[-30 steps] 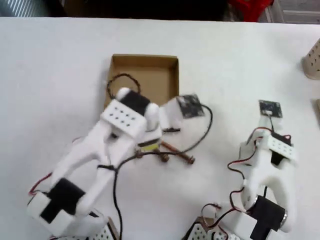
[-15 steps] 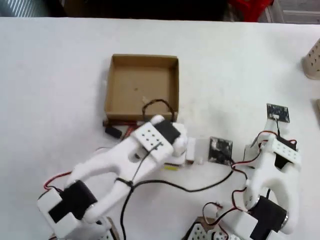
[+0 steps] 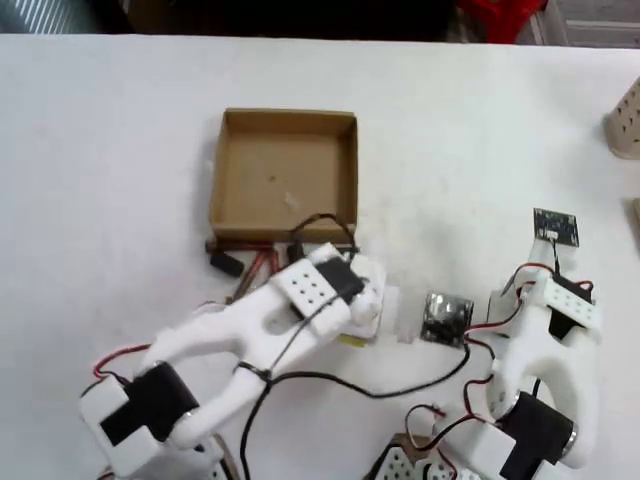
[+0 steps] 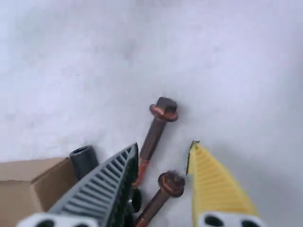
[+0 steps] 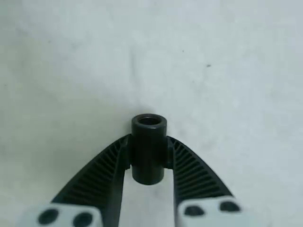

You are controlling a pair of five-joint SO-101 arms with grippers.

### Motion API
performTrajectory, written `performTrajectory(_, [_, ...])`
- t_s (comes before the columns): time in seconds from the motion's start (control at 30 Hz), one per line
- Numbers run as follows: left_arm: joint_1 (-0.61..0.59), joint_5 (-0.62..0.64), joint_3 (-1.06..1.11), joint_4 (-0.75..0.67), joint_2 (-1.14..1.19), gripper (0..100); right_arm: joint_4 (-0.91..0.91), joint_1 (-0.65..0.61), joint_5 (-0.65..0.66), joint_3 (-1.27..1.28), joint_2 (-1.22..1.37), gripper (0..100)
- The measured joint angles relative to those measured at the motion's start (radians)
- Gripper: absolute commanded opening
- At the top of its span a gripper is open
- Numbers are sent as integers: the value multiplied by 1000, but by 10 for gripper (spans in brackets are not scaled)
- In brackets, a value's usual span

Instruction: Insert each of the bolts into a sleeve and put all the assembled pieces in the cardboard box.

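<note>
White table (image 3: 120, 120) — two bolts (image 4: 158, 125) lay just beside the box (image 3: 285, 170), left gripper (image 4: 163, 145) spread over them; right gripper (image 5: 148, 140), well apart from the box, pinched a sleeve (image 5: 149, 124). Risk was grabbing both bolts together.

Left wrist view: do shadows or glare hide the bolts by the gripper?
Left wrist view: no glare; one bolt and a second bolt cast only soft shadows on the table, though the grey finger covers the first's shank end. Right wrist view: even light on the sleeve.
</note>
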Motion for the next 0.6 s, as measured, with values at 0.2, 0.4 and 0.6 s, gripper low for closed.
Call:
performTrajectory(0.2, [17,0,-14,-54,158,194,0,0,0,0,0,17])
performTrajectory(0.4, [17,0,-115,0,241,151,-2,0,0,2,0,17])
performTrajectory(0.6, [21,18,-118,0,236,151,-2,0,0,5,0,17])
